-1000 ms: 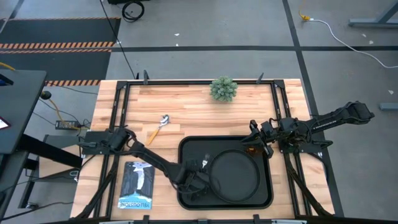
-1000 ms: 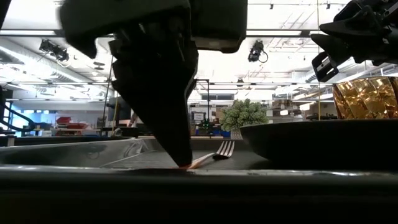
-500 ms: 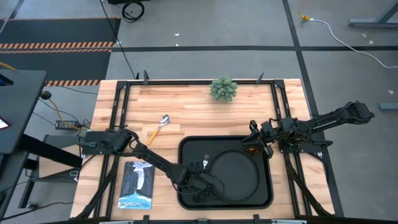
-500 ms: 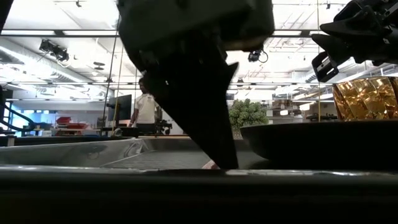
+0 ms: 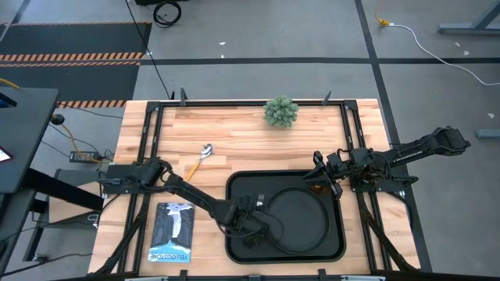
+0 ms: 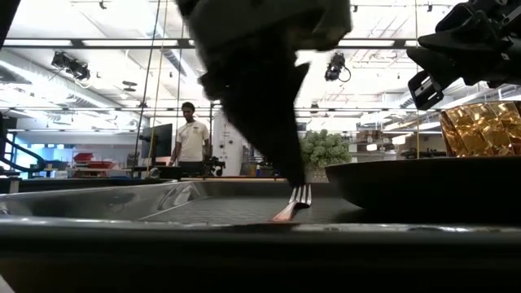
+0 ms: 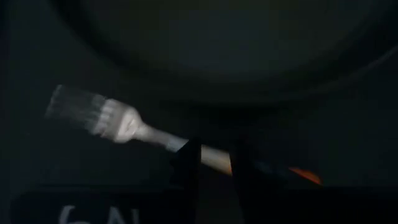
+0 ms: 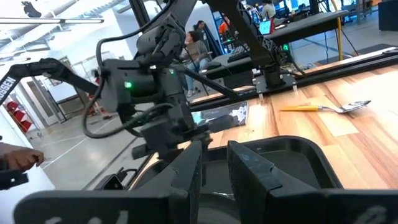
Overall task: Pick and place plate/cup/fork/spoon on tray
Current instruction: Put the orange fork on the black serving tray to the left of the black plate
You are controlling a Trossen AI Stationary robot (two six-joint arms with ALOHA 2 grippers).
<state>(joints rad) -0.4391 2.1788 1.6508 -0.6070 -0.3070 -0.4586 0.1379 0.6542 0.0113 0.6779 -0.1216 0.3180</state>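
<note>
The black tray (image 5: 241, 190) lies at the table's near middle with the round black plate (image 5: 301, 226) on it. The amber cup (image 5: 316, 187) stands in the tray's far right corner. The orange-handled fork (image 7: 124, 127) lies on the tray floor left of the plate, tines toward the far edge (image 6: 299, 195). My left gripper (image 7: 216, 150) hangs just above the fork's handle, open by a narrow gap. The spoon (image 5: 201, 160) lies on the wood left of the tray. My right gripper (image 5: 322, 173) waits above the cup, open with nothing between its fingers (image 8: 189, 168).
A small potted plant (image 5: 280, 112) stands at the far edge. A dark booklet (image 5: 171, 232) lies near the front left corner. Black frame rails run along the table's sides. A person stands in the room far behind the table.
My left gripper has gone toward the plate along the tray floor and then risen clear of it. Its fingertip, which stood low beside the fork's orange handle, now hangs above the fork. The fork stays lying on the tray.
</note>
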